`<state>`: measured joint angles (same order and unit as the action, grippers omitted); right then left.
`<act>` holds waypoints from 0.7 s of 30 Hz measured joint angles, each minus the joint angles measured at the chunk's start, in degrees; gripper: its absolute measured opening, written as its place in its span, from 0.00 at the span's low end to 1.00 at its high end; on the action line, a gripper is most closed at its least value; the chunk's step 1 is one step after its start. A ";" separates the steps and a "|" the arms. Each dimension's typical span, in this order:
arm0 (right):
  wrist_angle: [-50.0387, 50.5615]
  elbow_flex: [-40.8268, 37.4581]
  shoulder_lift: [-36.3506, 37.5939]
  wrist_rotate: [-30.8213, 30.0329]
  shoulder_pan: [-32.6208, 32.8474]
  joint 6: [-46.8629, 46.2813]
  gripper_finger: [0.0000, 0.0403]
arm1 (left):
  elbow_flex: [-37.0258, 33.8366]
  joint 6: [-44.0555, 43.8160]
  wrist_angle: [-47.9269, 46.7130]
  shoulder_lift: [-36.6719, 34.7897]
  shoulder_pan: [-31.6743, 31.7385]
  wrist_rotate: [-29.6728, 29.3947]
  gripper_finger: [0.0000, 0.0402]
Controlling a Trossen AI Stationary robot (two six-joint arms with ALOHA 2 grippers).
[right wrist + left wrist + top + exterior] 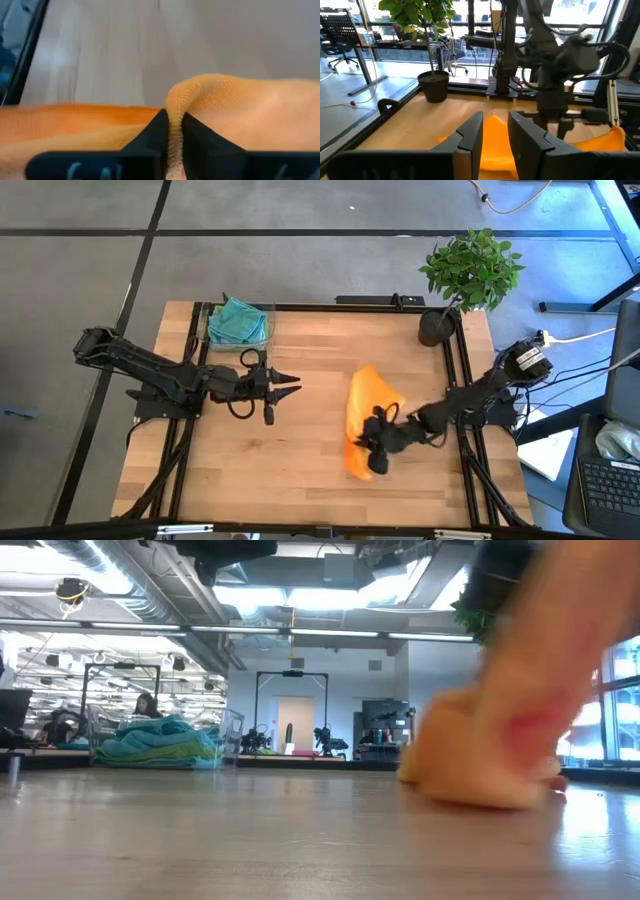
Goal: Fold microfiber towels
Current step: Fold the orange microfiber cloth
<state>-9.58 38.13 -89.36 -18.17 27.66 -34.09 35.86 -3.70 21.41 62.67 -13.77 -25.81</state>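
Note:
An orange microfiber towel (372,395) is bunched over the wooden table's right half; it also shows in the low view (490,765) and the left wrist view (492,150). My right gripper (374,448) is over the towel's near half and is shut on the towel. My left gripper (296,386) hovers level above the table's left middle and points toward the towel. Its fingers (472,132) stand a little apart with nothing between them. Other towels, teal and light blue (238,320), are piled at the far left. My right gripper pinches a raised fold of the orange towel (175,105) between its two fingers, which come slanting down from the table's right side. The cloth humps up just ahead of the fingertips. Part of the towel is well up in the air, swinging with the gripper.
The pile of teal and blue towels (160,743) sits in a clear bin (268,315) at the far left corner. A potted plant (468,272) stands at the far right corner. Black frame rails (455,360) run along the table's sides. Bare wood (300,450) lies between the two arms.

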 joint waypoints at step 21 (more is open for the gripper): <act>-13.53 9.61 -7.93 9.18 -11.25 23.19 0.53 | 0.07 1.18 -6.56 0.00 -5.51 -0.04 0.21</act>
<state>-23.11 47.75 -97.30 -8.99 16.40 -10.90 35.92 -2.52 14.85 62.67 -19.28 -25.85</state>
